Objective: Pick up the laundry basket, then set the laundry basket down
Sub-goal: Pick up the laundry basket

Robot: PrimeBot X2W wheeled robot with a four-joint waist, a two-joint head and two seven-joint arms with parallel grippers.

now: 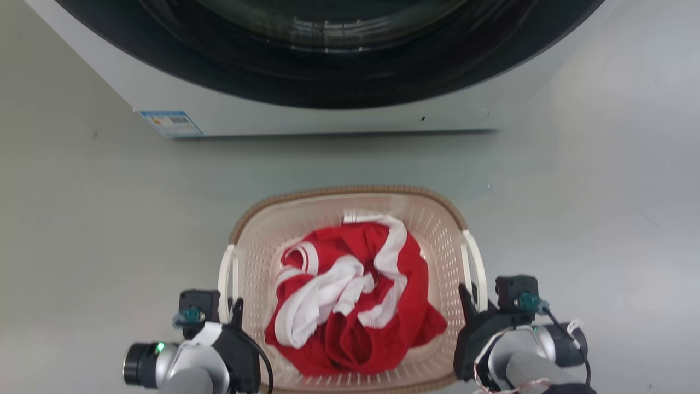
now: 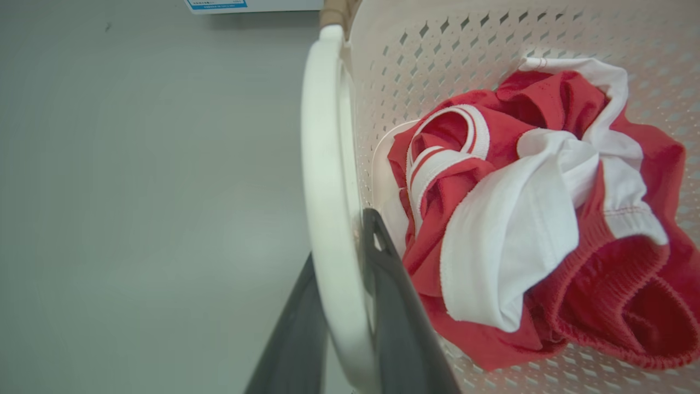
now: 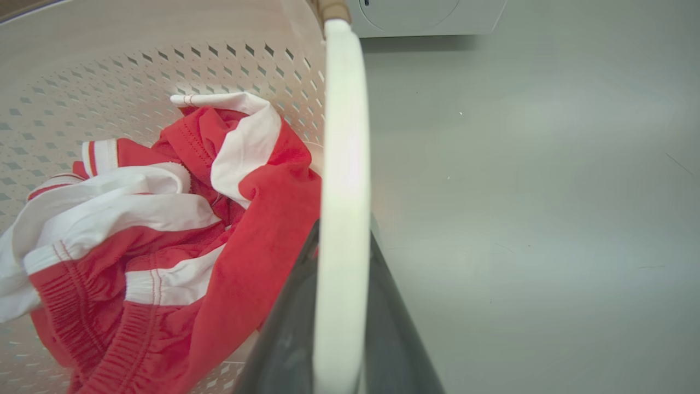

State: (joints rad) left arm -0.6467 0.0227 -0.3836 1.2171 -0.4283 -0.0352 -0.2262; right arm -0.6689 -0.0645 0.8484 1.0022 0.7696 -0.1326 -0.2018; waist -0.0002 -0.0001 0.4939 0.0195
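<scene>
Right, starting with the head view: the laundry basket (image 1: 350, 190) is sitting square in front of the robot, just short of the washing machine (image 1: 306, 117), with a crumpled red-and-white garment (image 1: 350, 295) lying inside it. The left gripper (image 1: 232, 307) is working at the white left handle (image 1: 225, 279) and the right gripper (image 1: 471, 298) is doing the same at the right handle (image 1: 477, 262), one arm on each side.

Over to the left wrist view: the left gripper (image 2: 342, 235) is straddling the left handle (image 2: 322, 164), one dark finger (image 2: 295, 334) lying outside the loop and the other inside against the perforated wall, both pressing on the white bar. That looks clenched on the handle.

And the right wrist view: the right gripper (image 3: 344, 221) is pinching the right handle (image 3: 342, 137) between its two fingers (image 3: 394, 334), with the grey floor (image 3: 519, 191) running off beside it. Clamped too, by the look of it.

So the two-handed grip is looking done. Whether the basket is riding clear of the floor I cannot tell from here, so I am judging the lift as under way at most, with the setting-down left to come.
</scene>
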